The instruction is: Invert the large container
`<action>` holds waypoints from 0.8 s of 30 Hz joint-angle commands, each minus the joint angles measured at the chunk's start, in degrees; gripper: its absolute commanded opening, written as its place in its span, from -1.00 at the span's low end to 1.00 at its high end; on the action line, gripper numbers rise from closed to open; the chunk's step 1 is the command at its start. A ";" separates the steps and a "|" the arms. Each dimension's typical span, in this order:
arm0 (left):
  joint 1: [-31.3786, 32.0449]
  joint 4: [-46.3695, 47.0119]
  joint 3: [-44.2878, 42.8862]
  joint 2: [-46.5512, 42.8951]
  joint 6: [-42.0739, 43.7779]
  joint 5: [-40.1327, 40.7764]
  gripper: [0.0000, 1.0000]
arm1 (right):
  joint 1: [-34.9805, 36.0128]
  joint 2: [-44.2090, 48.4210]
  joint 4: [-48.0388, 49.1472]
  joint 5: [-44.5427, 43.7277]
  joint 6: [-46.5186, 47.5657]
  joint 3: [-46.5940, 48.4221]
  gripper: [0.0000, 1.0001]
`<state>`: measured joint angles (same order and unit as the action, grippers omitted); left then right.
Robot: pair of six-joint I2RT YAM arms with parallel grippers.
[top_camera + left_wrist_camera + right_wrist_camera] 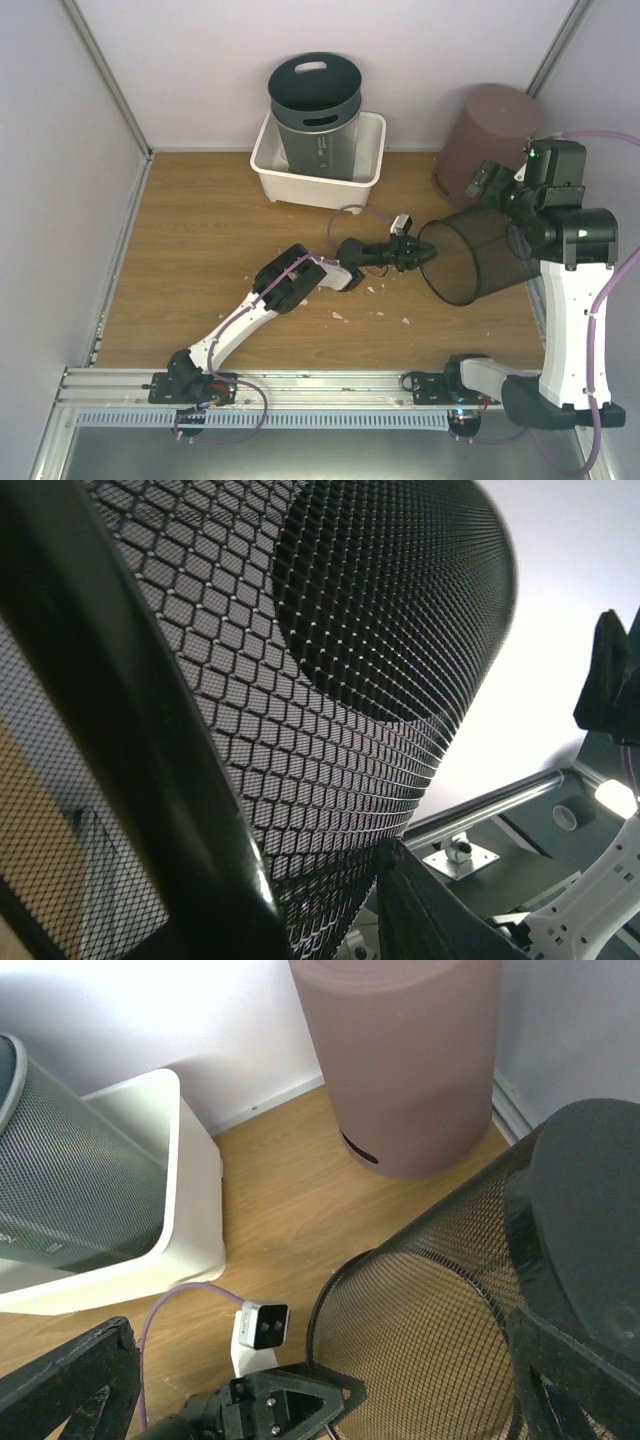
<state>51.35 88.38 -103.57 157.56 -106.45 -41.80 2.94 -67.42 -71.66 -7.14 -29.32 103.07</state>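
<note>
Mesh basket tilted at right, perhaps touching table; behind-left, bin stands in tub.

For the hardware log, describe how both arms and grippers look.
The left arm and right arm have white links, black joints and black bases. A lilac cable runs along each. The fingers are black; a white camera sits at the left wrist. Green lights glow on the right arm.

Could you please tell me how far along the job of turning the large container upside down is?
Done: the black mesh basket is no longer upright; it is tipped sideways, mouth toward the left gripper. In hand: that gripper sits at the rim, while the right gripper stands open by the base end. Left: tipping it fully over, mouth down on the table.
</note>
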 commanded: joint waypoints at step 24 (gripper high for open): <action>-4.50 17.40 23.27 -12.62 10.20 -13.18 0.38 | 0.45 3.86 4.00 3.56 -1.60 -7.72 0.99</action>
<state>47.44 88.07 -83.00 150.08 -99.53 -52.27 2.96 -64.90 -68.93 -4.40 -30.55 96.73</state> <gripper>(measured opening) 0.667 0.995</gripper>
